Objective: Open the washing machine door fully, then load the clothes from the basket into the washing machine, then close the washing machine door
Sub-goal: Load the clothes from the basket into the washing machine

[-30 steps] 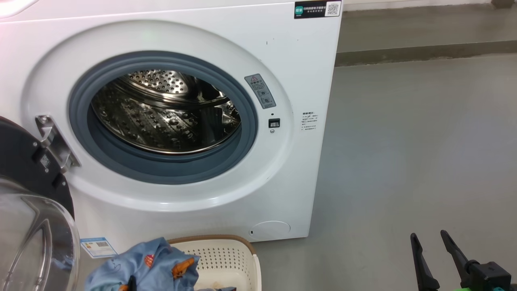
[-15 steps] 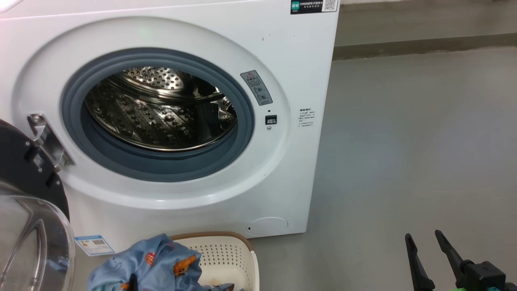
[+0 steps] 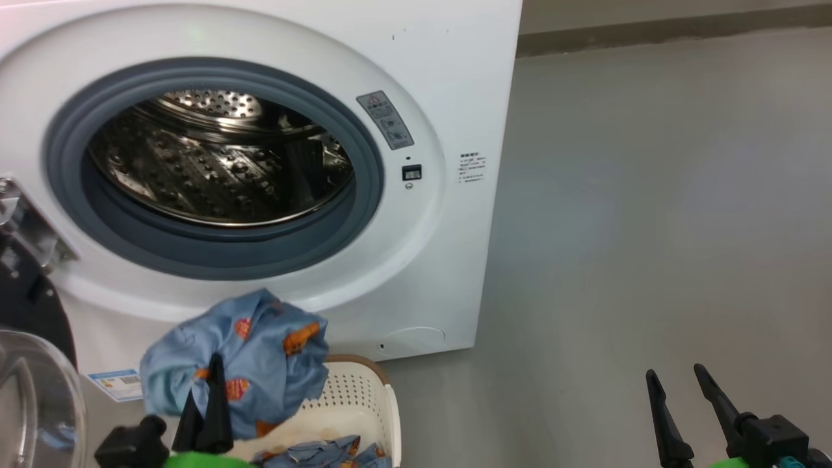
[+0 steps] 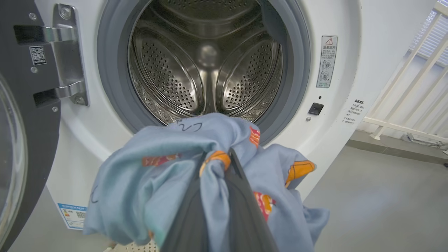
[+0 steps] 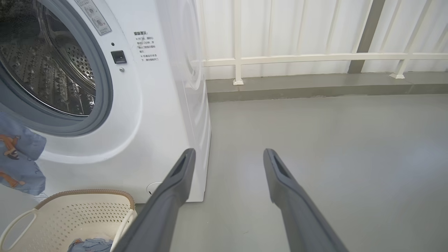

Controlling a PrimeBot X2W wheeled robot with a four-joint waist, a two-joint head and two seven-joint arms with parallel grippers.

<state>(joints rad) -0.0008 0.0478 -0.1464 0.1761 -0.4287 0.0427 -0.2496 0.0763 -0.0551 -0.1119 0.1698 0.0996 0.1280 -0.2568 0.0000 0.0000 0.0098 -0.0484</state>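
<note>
Two containers were in front of the robot. The small cream-white plastic basket (image 3: 356, 398) with holes and a brown rim stood on the smooth grey floor (image 3: 650, 227), close to the bottom front edge of the big white boxy washing machine (image 3: 455, 97). Some light blue clothes (image 3: 260, 344) with small orange pictures were bunched up in the air over the left side of the basket. The left gripper (image 3: 203, 377) had its two long dark fingers squeezed tight together on that bunch. Another piece of similar blue cloth (image 3: 325, 452) lay low inside the basket, near its floor.

The other container was the shiny steel drum (image 3: 214, 169) with many little holes. Its bare walls showed all the way round. A grey-blue rubber ring (image 3: 214, 257) ran round its mouth. The held bunch hung in front of the bottom edge of that ring, outside the drum.

The large round black washing machine door (image 3: 32, 312) with its clear glass bowl was swung open at the left edge of the machine's front. It hung on a silver metal hinge (image 4: 68, 52). The glass bowl was just beside the left gripper.

On the right of the machine, the grey floor ran wide and open up to a white railing (image 5: 315, 56). The right gripper (image 3: 675, 370) hung over that floor, well apart from the basket. Its fingers were spread wide and held nothing.
</note>
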